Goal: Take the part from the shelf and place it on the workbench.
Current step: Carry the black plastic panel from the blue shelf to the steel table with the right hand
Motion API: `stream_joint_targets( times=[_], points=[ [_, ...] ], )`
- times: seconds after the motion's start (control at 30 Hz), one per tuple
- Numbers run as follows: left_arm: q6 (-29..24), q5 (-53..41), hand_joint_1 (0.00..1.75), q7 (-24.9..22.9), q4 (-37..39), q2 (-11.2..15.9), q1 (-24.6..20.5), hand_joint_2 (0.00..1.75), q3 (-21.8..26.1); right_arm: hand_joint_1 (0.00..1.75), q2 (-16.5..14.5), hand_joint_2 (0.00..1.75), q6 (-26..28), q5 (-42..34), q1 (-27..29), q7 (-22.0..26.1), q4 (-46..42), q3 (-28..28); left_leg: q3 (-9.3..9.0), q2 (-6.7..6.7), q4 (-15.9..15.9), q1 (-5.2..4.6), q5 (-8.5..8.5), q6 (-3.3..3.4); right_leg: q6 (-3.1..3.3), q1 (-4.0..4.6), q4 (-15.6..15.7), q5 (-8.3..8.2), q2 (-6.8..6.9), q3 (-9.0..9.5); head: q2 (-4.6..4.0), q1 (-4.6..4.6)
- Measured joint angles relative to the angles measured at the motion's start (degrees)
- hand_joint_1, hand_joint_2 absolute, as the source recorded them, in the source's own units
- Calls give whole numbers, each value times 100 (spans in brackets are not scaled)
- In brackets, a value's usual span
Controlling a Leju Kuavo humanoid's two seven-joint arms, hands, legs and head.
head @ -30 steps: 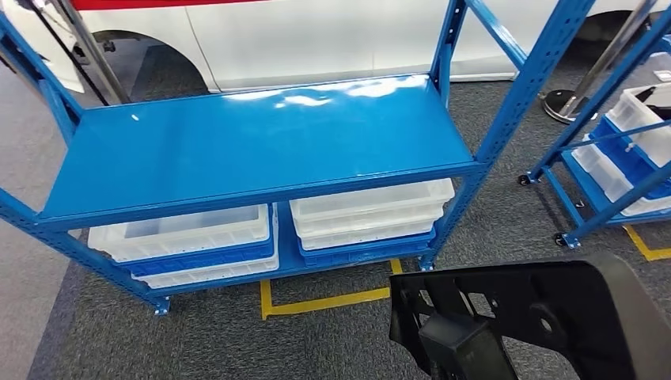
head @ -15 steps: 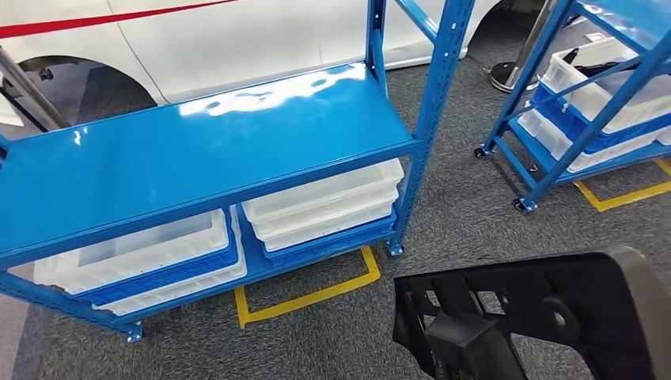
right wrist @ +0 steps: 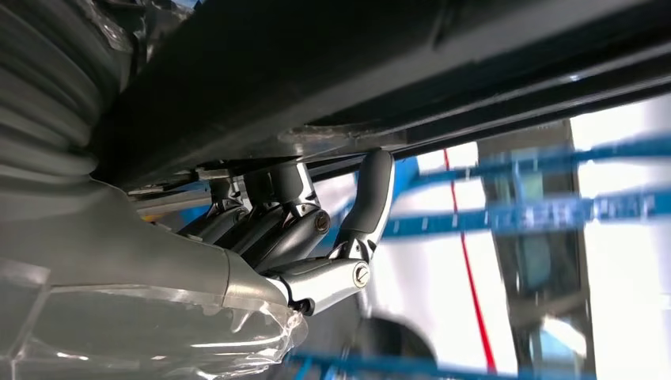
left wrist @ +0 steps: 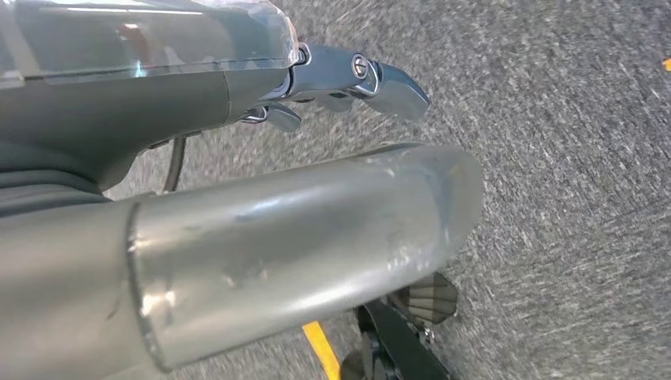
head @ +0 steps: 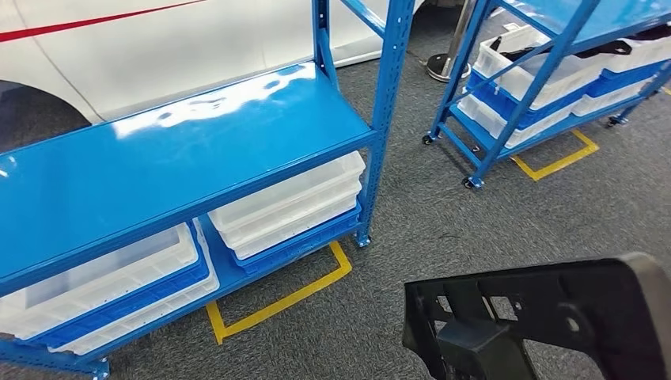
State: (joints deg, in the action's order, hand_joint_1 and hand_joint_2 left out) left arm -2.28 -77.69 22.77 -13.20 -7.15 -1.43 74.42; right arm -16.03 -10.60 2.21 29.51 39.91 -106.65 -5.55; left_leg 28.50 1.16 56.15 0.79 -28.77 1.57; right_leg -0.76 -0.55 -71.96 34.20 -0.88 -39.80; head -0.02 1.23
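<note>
So the black plastic part [head: 554, 317] was sitting low in my head view, around 5 o'clock, carried out in front of me over the grey carpet [head: 475, 229]; it's a flat moulded panel with ribs, cut-outs and a boxy clip on its near edge. In the right wrist view my right hand [right wrist: 301, 237] was tucked up under it with the fingers [right wrist: 372, 190] curled against the underside of the part [right wrist: 396, 71], so that hand had hold of it.

My left hand [left wrist: 237, 142] was over bare carpet in its wrist view; thick grey thumb stretched out, darker fingers [left wrist: 356, 75] only slightly bent, nothing in it, so loose and open; a bit of my own black leg and foot poked in beside the thumb but wasn't touching the fingers as far as I could tell.

The blue steel shelf [head: 182, 150] was off at 10 o'clock, its middle deck bare and glossy; below it were stacked white and blue bins [head: 285, 206]. Yellow floor tape [head: 277, 305] ran along the foot of the rack. A second blue rack on wheels [head: 546, 79] stood at 1 o'clock with more bins, some with dark stuff in them. A white car body [head: 158, 47] was behind the shelf at 11 o'clock.
</note>
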Motion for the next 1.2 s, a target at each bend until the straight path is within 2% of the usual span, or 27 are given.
stream_joint_targets(
  times=[0.03, 0.07, 0.1, 0.17, 0.2, 0.23, 0.27, 0.33, 0.37, 0.4, 0.47, 0.5, 0.53, 0.57, 0.6, 0.63, 0.7, 0.77, 0.83, 0.87, 0.9, 0.97, 1.03, 1.07, 1.1, 1.13, 1.2],
  points=[
    [-4, -16, 0, 22, 0, 0, 5, 0, 13, 175, -39, 175, -42, 16, 8, 0, -3, 72, 16, 92, 15, -8, -3, 0, -18, -12, -199, 61, 36, -63, 0, -1],
    [-5, -30, 0, 40, 0, -1, 4, 0, 22, 175, -74, 175, -74, 34, 18, 0, -7, 138, 32, 177, 31, -13, -9, -1, -29, -20, -198, 18, 62, -23, 0, -1],
    [-4, -40, 0, 56, 0, -2, -2, 0, 31, 175, -107, 175, -99, 48, 25, 0, -13, 197, 43, 255, 47, -16, -16, -6, -30, -25, 12, -110, 97, 125, 0, -1],
    [0, -57, 0, 72, 0, -8, -15, 0, 40, 175, -164, 175, -127, 60, 29, -1, -38, 277, 42, 387, 78, -31, -41, -30, 9, 1, 780, -387, 295, 600, 1, -1],
    [2, -62, 0, 76, 0, -11, -18, 0, 43, 175, -190, 175, -135, 61, 28, -1, -54, 305, 36, 439, 92, -43, -56, -50, 44, 24, 1085, -462, 383, 773, 1, 0],
    [3, -68, 0, 79, 0, -14, -24, 0, 44, 175, -214, 175, -142, 56, 31, -1, -73, 331, 23, 490, 102, -55, -65, -73, 81, 48, 1262, -486, 441, 861, 1, 1],
    [4, -73, 0, 79, 0, -17, -32, 0, 45, 175, -234, 175, -143, 45, 34, -1, -89, 354, 13, 537, 104, -65, -69, -96, 113, 69, 1309, -475, 441, 865, 2, 2],
    [6, -88, 0, 73, 0, -23, -56, 0, 48, 175, -272, 175, -106, 16, 55, 0, -115, 387, -4, 579, 109, -63, -83, -150, 173, 54, 1338, -519, 322, 840, 1, 2],
    [4, -97, 0, 67, 0, -25, -63, 0, 48, 175, -291, 175, -72, 5, 63, 0, -128, 396, 11, 482, 159, -55, -141, -178, 206, 35, 1363, -546, 272, 837, 1, 2],
    [1, -107, 0, 61, 0, -29, -62, 0, 49, 175, -312, 175, -41, -3, 65, -1, -144, 400, 71, 332, 318, -44, -273, -204, 242, 12, 1388, -577, 219, 829, 0, 4],
    [-6, -130, 0, 51, 0, -34, -43, 0, 49, 175, -356, 175, 0, -17, 63, -1, -171, 405, 329, 17, 954, -17, -674, -237, 287, -7, 1402, -614, 105, 801, 0, 7],
    [-9, -139, 0, 49, 0, -37, -30, 0, 49, 175, -369, 175, 9, -24, 61, -1, -178, 405, 490, -44, 1341, -10, -855, -249, 297, -7, 1393, -623, 38, 782, 0, 9],
    [-11, -144, 0, 49, 0, -37, -19, 0, 49, 175, -378, 175, 18, -28, 65, 0, -181, 406, 606, -62, 1613, -5, -937, -260, 299, -9, 1378, -626, -36, 768, 1, 8],
    [-14, -145, 0, 49, 0, -37, -12, 0, 50, 175, -381, 175, 22, -30, 69, -1, -184, 407, 645, -67, 1710, 1, -910, -269, 296, -13, 1358, -627, -113, 757, 1, 8],
    [-16, -145, 0, 49, 0, -37, -9, 0, 50, 175, -385, 175, 24, -31, 71, -1, -186, 408, 580, -78, 1573, 12, -763, -275, 289, -20, 1334, -623, -195, 751, 1, 8],
    [-17, -146, 0, 49, 0, -36, -8, 0, 51, 175, -390, 175, 24, -32, 72, -1, -187, 408, 434, -126, 1250, 32, -543, -281, 274, -28, 1305, -615, -278, 747, 2, 8],
    [-18, -148, 0, 49, 0, -37, -5, 0, 52, 175, -403, 175, 21, -35, 68, -1, -191, 408, 137, -452, 547, 83, -239, -286, 217, -34, 1228, -596, -436, 703, 1, 7],
    [-20, -152, 0, 48, 0, -39, 0, 0, 53, 175, -411, 175, 14, -39, 68, -1, -199, 410, 56, -691, 285, 94, -209, -265, 128, -35, 1172, -614, -580, 615, 0, 4],
    [-22, -159, 0, 49, 0, -43, -5, 0, 54, 175, -412, 175, 7, -38, 86, 0, -210, 417, 67, -582, 266, 82, -189, -199, 37, -55, 1169, -658, -714, 548, 1, 3],
    [-23, -162, 0, 52, 0, -46, -11, 0, 54, 175, -412, 175, 4, -37, 101, 1, -216, 421, 61, -501, 244, 83, -165, -156, 7, -56, 1131, -638, -655, 516, 1, 0],
    [-23, -166, 0, 54, 0, -49, -14, 0, 54, 175, -412, 175, 1, -34, 111, 0, -224, 423, 55, -413, 219, 83, -139, -107, -15, -51, 1015, -560, -517, 455, 1, -6],
    [-18, -168, 0, 57, 0, -51, -10, 0, 54, 175, -413, 175, -7, -23, 117, -1, -239, 426, 61, -228, 192, 55, -116, -40, -37, -30, 469, -228, -127, 205, 0, -17],
    [-10, -168, 0, 55, 0, -48, 2, 0, 55, 175, -413, 175, -15, -6, 123, -1, -242, 429, 79, -29, 195, 8, -121, -16, -52, -30, -182, 71, 28, -76, 0, -21],
    [-5, -168, 0, 54, 0, -46, 3, 0, 55, 175, -413, 175, -19, 5, 131, -1, -241, 432, 83, 66, 197, -11, -125, -11, -50, -30, -319, 92, 51, -116, 0, -20],
    [-1, -169, 0, 51, 0, -46, -2, 0, 55, 175, -413, 175, -22, 21, 139, -1, -240, 434, 83, 153, 197, -26, -130, -7, -36, -27, -238, 8, 69, -45, 0, -21],
    [4, -174, 0, 50, 0, -46, -12, 0, 55, 175, -413, 175, -25, 40, 143, -1, -240, 436, 76, 229, 197, -38, -135, -5, -11, -18, 49, -152, 104, 133, 0, -21],
    [13, -191, 0, 49, 0, -50, -36, 0, 55, 175, -413, 175, -26, 73, 142, -1, -244, 436, 51, 355, 197, -65, -151, -13, 76, 34, 832, -424, 302, 574, -1, -20]
  ],
)
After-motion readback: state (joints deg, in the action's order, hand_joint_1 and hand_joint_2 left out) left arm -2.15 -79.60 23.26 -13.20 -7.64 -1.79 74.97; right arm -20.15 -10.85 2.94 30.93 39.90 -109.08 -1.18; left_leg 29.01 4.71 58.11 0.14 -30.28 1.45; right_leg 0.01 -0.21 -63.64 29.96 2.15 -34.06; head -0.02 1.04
